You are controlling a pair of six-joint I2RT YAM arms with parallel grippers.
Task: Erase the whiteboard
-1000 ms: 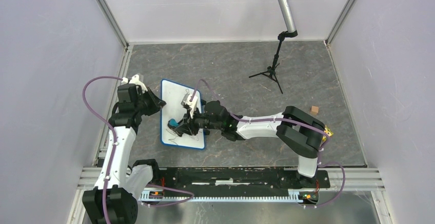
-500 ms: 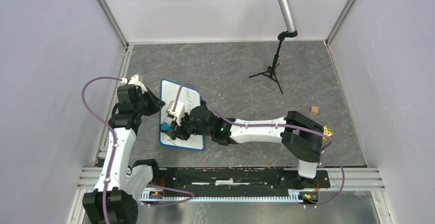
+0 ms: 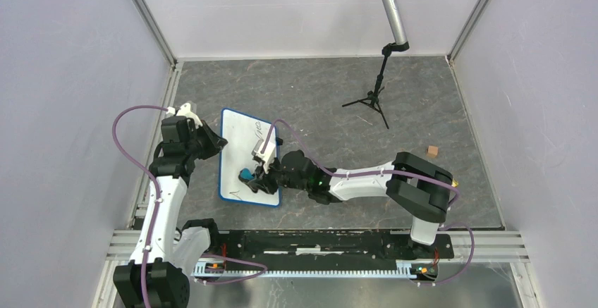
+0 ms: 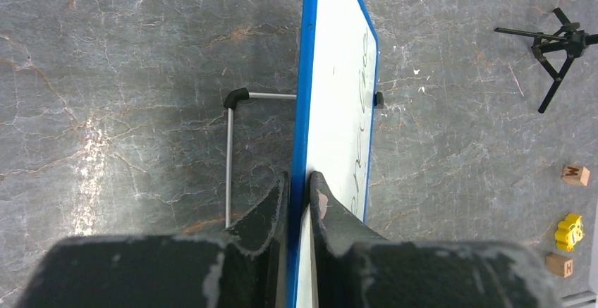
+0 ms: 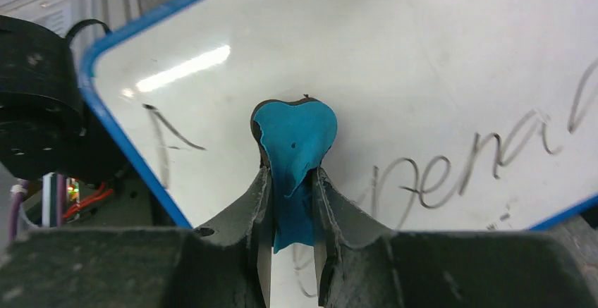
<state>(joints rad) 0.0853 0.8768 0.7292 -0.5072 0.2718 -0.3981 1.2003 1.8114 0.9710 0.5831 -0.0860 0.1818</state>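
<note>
The whiteboard (image 3: 240,154), white with a blue rim, stands tilted left of centre. Black handwriting shows on its face (image 5: 451,167). My left gripper (image 4: 299,181) is shut on the board's blue left edge (image 4: 303,96), one finger on each side. My right gripper (image 5: 290,177) is shut on a small blue eraser (image 5: 293,142), which presses against the lower part of the board's face. In the top view the eraser (image 3: 246,175) sits near the board's lower middle, with the right gripper (image 3: 258,173) beside it. A thin wire stand (image 4: 230,146) shows behind the board.
A black microphone tripod (image 3: 372,100) stands at the back right. A small wooden block (image 3: 432,151) and a yellow piece (image 4: 570,229) lie on the grey floor at the right. Grey walls enclose the table, with a metal rail (image 3: 324,251) along the near edge.
My right gripper swept the eraser to the board's lower left edge, then came back right toward the lower middle. The left gripper kept its hold on the board.
</note>
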